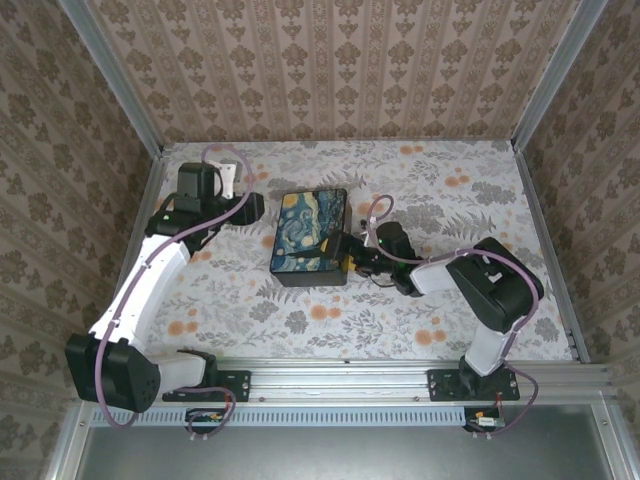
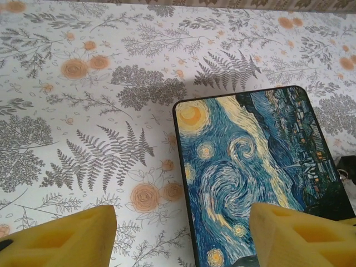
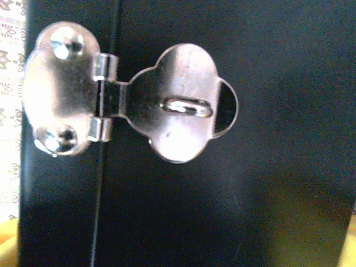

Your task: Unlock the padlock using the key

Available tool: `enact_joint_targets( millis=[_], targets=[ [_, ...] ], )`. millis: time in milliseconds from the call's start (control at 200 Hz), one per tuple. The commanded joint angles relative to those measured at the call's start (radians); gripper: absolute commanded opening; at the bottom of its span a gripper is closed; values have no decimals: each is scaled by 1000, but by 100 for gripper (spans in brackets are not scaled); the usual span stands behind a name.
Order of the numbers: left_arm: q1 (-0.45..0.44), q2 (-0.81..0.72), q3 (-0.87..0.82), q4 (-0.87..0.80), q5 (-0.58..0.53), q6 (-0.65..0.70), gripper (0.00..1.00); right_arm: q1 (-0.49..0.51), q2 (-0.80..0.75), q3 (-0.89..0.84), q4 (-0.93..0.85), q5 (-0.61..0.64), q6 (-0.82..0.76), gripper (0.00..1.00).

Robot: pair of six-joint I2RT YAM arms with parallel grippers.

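A black-sided box with a blue-and-yellow swirl lid point(image 1: 310, 235) lies mid-table. On its black side point(image 3: 222, 211) a silver hasp point(image 3: 178, 105) is folded shut over a staple point(image 3: 186, 105) that has nothing through it. The padlock and the key are out of view. My right gripper point(image 1: 350, 256) is pressed close to that side, open wide, with yellow fingertips point(image 3: 6, 247) at the lower corners of the right wrist view and the box between them. My left gripper point(image 2: 183, 239) is open and empty above the lid's edge point(image 2: 186, 183), beside the box's far-left corner point(image 1: 252, 207).
The table point(image 1: 250, 300) has a floral cloth with patterned walls on three sides. A metal rail point(image 1: 340, 372) carrying both arm bases runs along the near edge. The right arm point(image 1: 490, 285) stretches across the table's right half.
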Motion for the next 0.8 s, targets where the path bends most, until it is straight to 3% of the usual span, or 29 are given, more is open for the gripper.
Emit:
enact_joint_targets(
  millis=[0,130,330,430,665,795],
  targets=[
    [14,-13,30,-56,-29,30,66,-5,29,75,-41,-50,-27,100],
    [20,-7,42,-68,-38,37,66,-12,3,137,-317,-10,-151,100],
    [30,-9,65,-80,-48,47,66,-20,-93,286,-844,191,-363,100],
    [28,-4,65,-67,-19,38,66,-21,-105,366,-1012,248,-412,100],
    [-48,25,47,-56,-43,33,66,-21,-127,380,-1038,290,-437,100],
    [-111,50,38,-20,-19,11,65,-62,-110,251,-723,88,-288,100]
  ],
)
